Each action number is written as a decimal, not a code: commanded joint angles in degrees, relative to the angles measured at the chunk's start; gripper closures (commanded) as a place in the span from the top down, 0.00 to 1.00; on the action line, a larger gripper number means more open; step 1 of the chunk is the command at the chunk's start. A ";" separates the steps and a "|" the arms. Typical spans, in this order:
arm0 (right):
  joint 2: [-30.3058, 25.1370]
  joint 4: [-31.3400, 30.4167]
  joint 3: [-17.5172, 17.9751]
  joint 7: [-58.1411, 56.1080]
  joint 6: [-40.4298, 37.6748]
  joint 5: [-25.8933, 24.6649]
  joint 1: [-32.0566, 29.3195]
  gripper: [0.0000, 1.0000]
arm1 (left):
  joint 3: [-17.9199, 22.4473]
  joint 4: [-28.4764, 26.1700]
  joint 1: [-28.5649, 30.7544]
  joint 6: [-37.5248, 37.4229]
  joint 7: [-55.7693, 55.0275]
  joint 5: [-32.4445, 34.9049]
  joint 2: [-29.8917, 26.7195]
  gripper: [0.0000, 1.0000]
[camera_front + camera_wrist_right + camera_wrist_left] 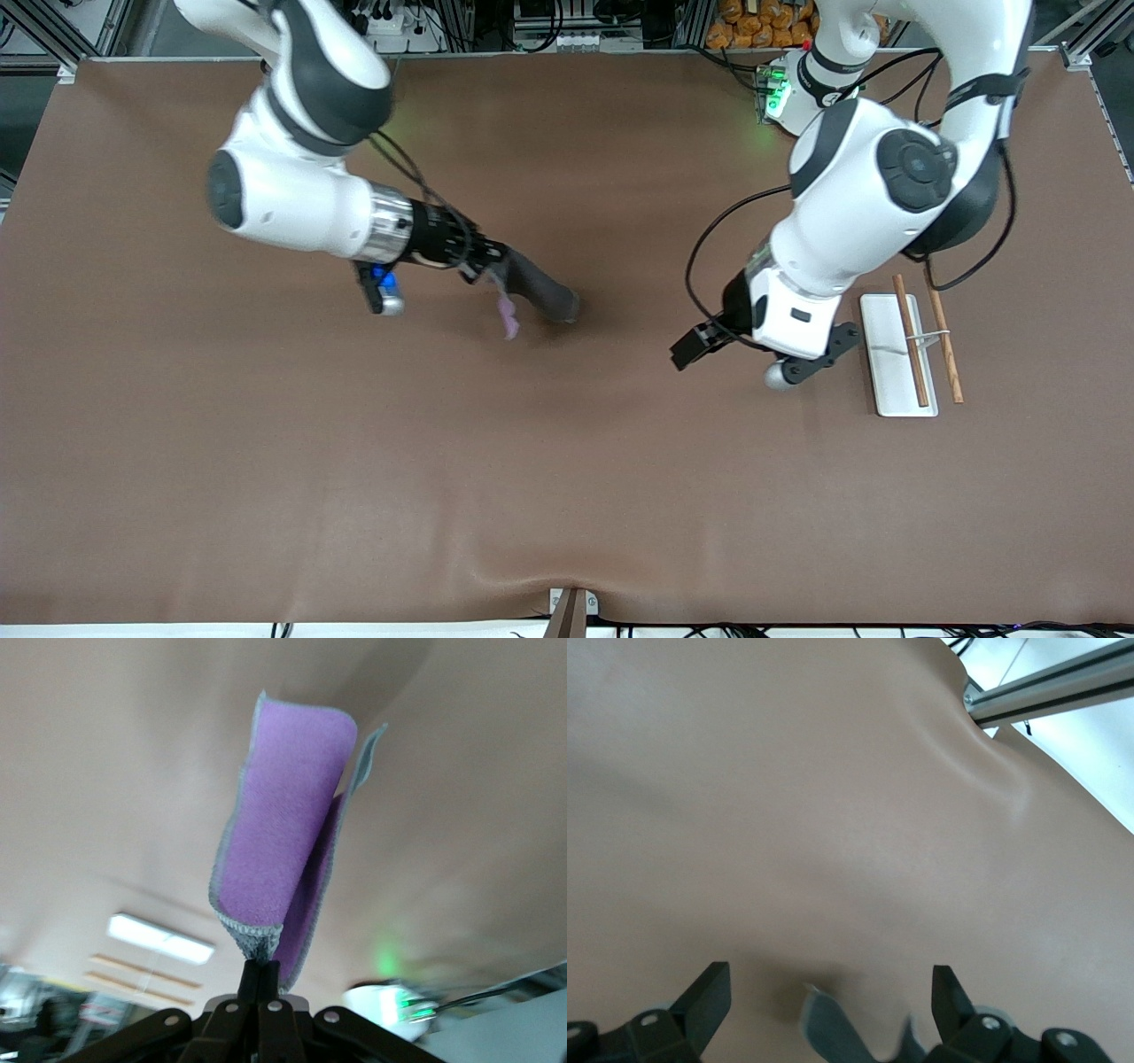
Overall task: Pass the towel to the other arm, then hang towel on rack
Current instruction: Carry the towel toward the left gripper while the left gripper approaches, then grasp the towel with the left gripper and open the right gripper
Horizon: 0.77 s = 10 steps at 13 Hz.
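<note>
My right gripper (493, 266) is shut on one end of the towel (542, 291), over the middle of the table. The towel sticks out toward the left arm, dark grey on top with a lilac fold (508, 317) hanging below. In the right wrist view the towel (285, 833) shows its lilac side, pinched between the shut fingers (263, 970). My left gripper (694, 346) is open and empty, high over the table between the towel and the rack (897, 354). Its fingertips (710, 990) stand wide apart over bare mat, and the gripper (830, 992) holds nothing.
The rack's white base plate (877, 350) lies at the left arm's end, with two brown rods (912, 341) on a wire support; it shows blurred in the right wrist view (161, 939). A metal frame bar (1050, 693) marks the table's edge. Brown mat covers the table.
</note>
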 commanded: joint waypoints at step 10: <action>4.65 4.66 -0.86 3.85 28.07 26.58 11.03 0.00 | 0.44 1.50 -5.60 -11.11 -28.60 -2.41 -0.27 1.00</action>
